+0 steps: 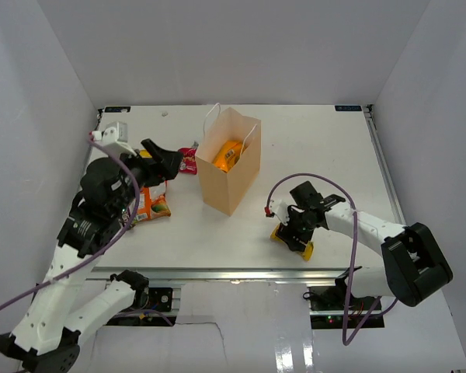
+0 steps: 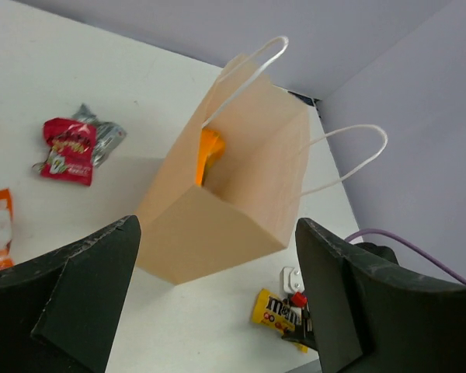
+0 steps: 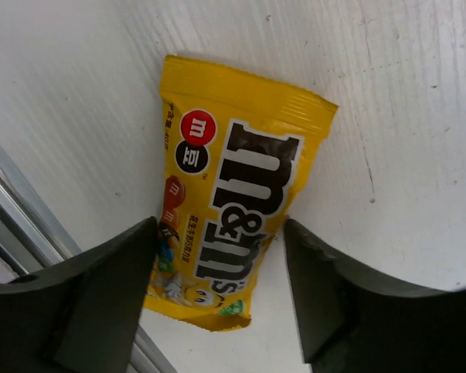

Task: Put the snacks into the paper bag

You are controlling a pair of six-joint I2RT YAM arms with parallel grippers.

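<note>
Top external view gives us the layout: the paper bag [image 1: 229, 167] stands upright at the middle of the table [image 1: 311, 148], its mouth open, with a large orange bag [image 1: 227, 155] already showing inside.

The right gripper [image 1: 295, 233] is down at the near edge over the yellow candy pack [image 1: 279, 233]. In the right wrist view its jaws stand apart, one on each side of the pack [image 3: 233, 202], and have not closed on it. The pack lies flat on the table, close to the metal rail at the edge.

The left gripper [image 2: 217, 225] is spread wide and holds nothing. It hangs above the table, facing the bag [image 2: 233, 202]. A red packet [image 2: 68, 149] lies just left of the bag against a silvery one [image 2: 105, 140], and orange packets [image 1: 154, 203] sit beside the left arm.

We see the main risk at the right hand. A flat, slick pack gives the fingers little to bite, so a shallow pinch could skid it toward the rail and off the table. Pressing too low would scrape the tabletop.

The bag looks light. We judge that a brush from either arm, or a finger caught in the white cord handles [image 2: 349, 151], could tip it. The orange bag fills much of the mouth, so a drop made off centre may land on the rim.
</note>
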